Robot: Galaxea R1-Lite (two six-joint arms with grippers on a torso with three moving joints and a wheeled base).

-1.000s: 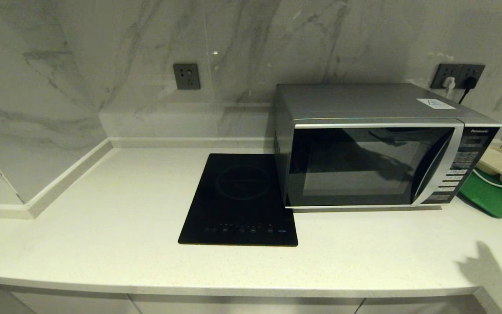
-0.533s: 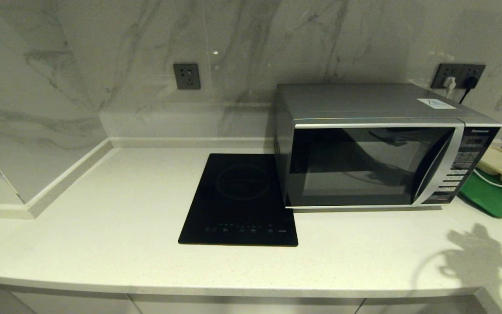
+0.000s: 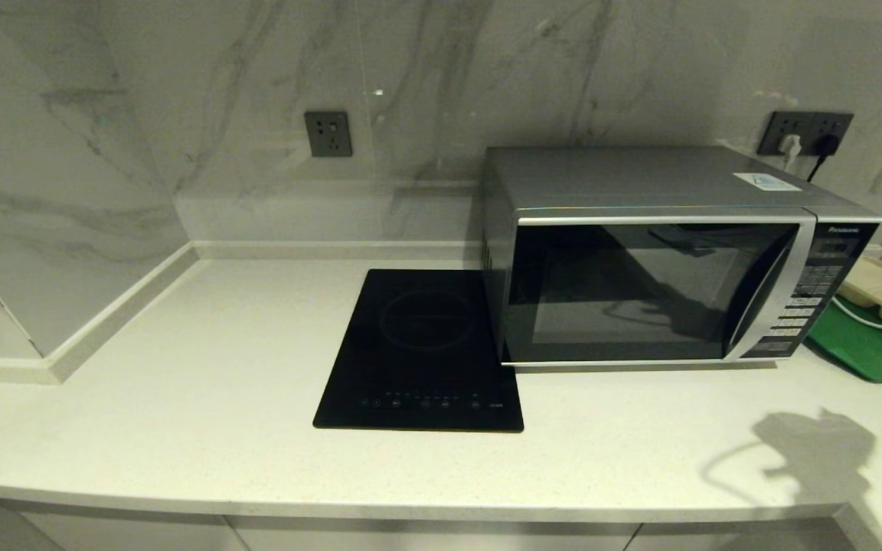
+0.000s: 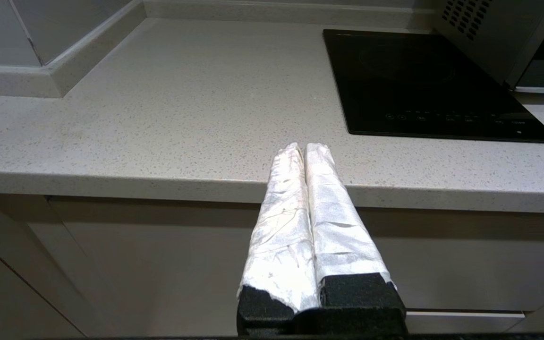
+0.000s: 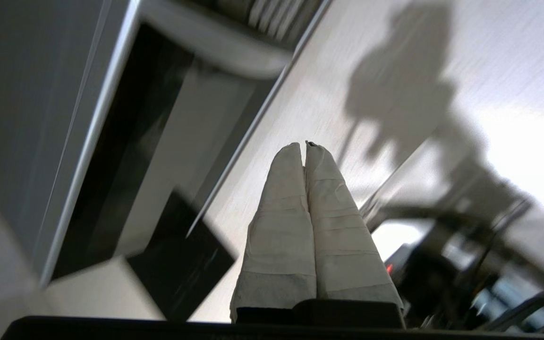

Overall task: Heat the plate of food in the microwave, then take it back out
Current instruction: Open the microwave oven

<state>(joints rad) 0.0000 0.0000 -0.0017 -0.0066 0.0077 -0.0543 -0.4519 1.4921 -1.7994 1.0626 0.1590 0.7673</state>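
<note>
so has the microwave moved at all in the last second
No. In the head view the microwave sits in the same place, its left side overlapping the black cooktop just as before, door shut.

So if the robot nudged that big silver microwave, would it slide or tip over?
Probably neither. The microwave is a wide, low metal box sitting flat on the countertop, so it likely feels heavy and stable. Its dark glass door looks smooth, so taped fingers might slip there.

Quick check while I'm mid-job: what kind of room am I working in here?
Most likely a home kitchen: a pale stone counter carries a built-in induction cooktop and the microwave, with marble-look walls and wall sockets behind.
</note>
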